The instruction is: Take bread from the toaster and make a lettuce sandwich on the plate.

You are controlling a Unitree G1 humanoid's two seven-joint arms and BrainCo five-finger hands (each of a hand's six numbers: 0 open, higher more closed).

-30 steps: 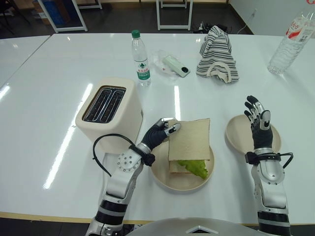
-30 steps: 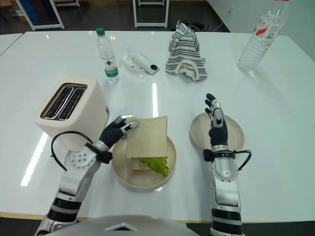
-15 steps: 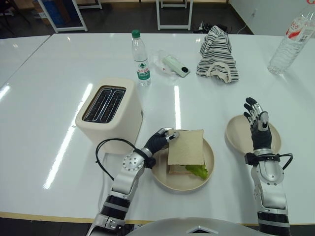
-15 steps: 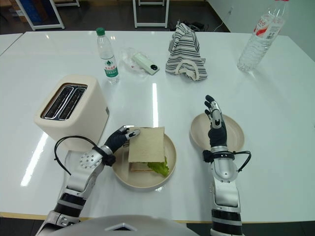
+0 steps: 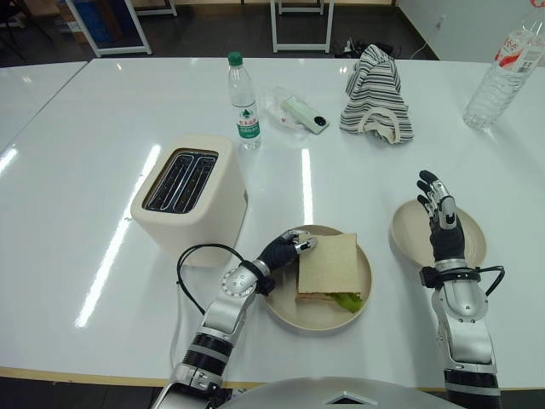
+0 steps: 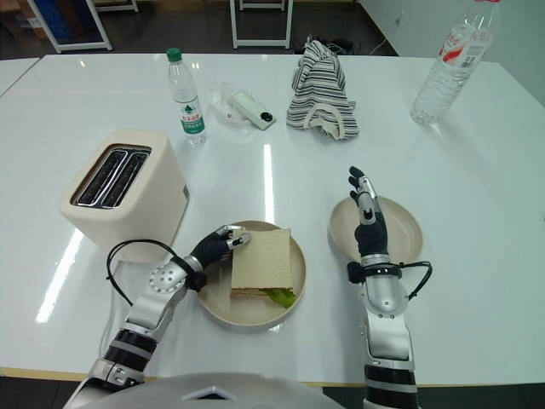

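1. The plate (image 5: 283,307) stands near the front edge of the white table (image 5: 85,170), about at its middle. On it lies the sandwich (image 5: 329,268).
2. The top slice (image 5: 328,260) covers almost all below it. Of the lower slice (image 5: 313,296) only a thin front edge shows, and the lettuce (image 5: 346,299) shows only as a small green piece at the front right corner of the sandwich.
3. The left hand (image 5: 283,252) lies over the left rim of the plate. Its fingers (image 5: 305,244) are curled onto the far left corner of the top slice and hold it there. The underside of this grip is hidden by the bread.
4. The right hand (image 5: 439,223) is upright over the near left part of a second plate (image 5: 473,237), with the fingers stretched and apart. It has hold of nothing.
5. The toaster (image 5: 192,192) stands just left of the sandwich plate. Its two slots are dark, and I cannot make out what is inside them.
6. A black cable (image 5: 189,256) curves in front of the toaster. Its far end is hidden behind the left arm.
7. Towards the far edge are a small bottle (image 5: 243,104), a pale object in clear wrap (image 5: 301,114) and a striped cloth (image 5: 375,94).
8. At the far right corner stands a large bottle (image 5: 502,77), its top cut off by the edge of the view.
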